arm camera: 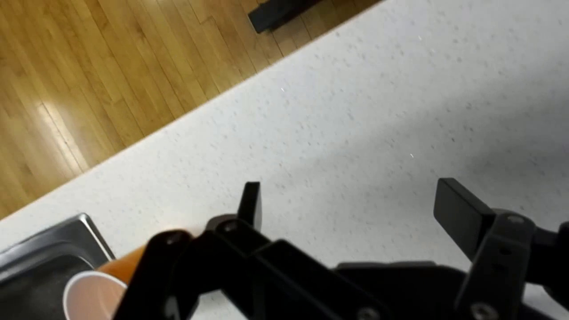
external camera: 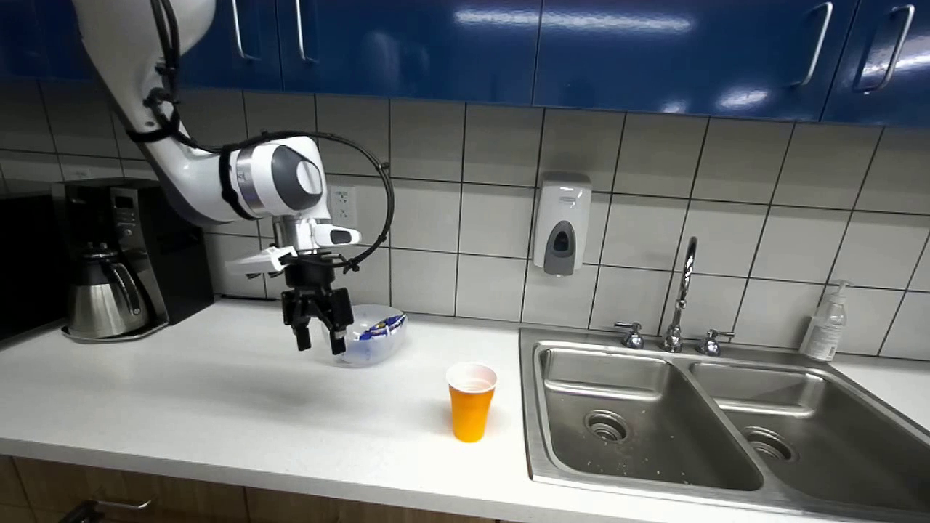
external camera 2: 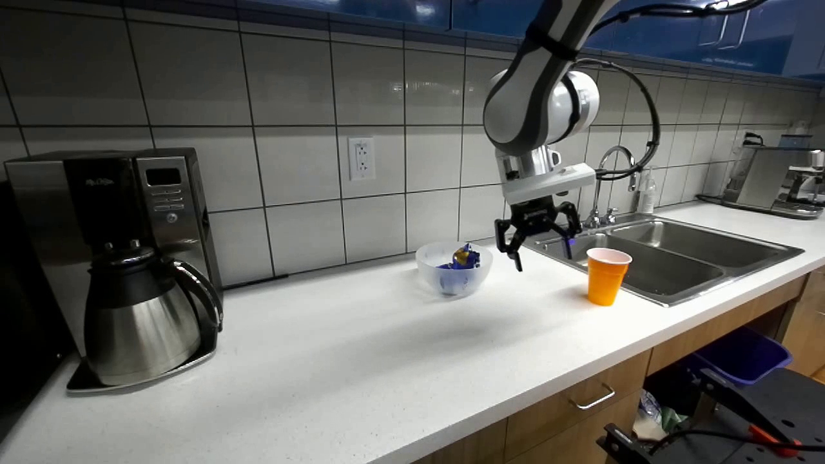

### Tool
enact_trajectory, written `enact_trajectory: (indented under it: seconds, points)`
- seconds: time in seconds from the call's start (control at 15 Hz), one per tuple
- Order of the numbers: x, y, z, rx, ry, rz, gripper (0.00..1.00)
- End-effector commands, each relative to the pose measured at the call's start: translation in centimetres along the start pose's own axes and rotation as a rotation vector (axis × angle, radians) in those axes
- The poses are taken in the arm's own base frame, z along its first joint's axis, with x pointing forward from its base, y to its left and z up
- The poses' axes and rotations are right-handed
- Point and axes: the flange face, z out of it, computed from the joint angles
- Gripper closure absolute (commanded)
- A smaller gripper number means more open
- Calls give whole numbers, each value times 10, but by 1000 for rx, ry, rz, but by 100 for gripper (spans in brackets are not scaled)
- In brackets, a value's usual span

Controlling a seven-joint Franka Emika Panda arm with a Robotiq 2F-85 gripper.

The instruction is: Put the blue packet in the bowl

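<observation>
The blue packet (external camera: 383, 327) lies inside the whitish translucent bowl (external camera: 363, 354), tilted against its wall with its upper end near the rim. In an exterior view the packet (external camera 2: 465, 258) shows blue with a gold patch above the rim of the bowl (external camera 2: 438, 281). The bowl stands on the counter by the tiled wall. My gripper (external camera: 320, 347) is open and holds nothing, above the counter and apart from the bowl. It also shows open in an exterior view (external camera 2: 543, 256). In the wrist view the fingers (arm camera: 346, 195) are wide apart over bare counter; packet and bowl are out of that view.
An orange cup (external camera: 470, 412) stands upright near the sink (external camera: 534, 407); it also shows in the wrist view (arm camera: 95, 295). A coffee maker (external camera 2: 145, 290) stands at the counter's far end. Blue cabinets (external camera: 407, 51) hang above. The counter's front edge drops to a wooden floor (arm camera: 89, 89).
</observation>
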Motion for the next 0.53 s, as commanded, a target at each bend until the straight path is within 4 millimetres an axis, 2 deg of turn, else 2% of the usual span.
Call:
enact_trajectory:
  seconds: [0.0, 0.07, 0.13, 0.2, 0.47]
  points:
    - [-71, 39, 0, -59, -49, 0, 0]
    - [-87, 48, 1, -77, -68, -2, 0]
    - [-50, 27, 12, -57, -62, -13, 0]
    - [-60, 32, 12, -57, -68, -13, 0]
    - [-55, 27, 13, -59, -66, -18, 0]
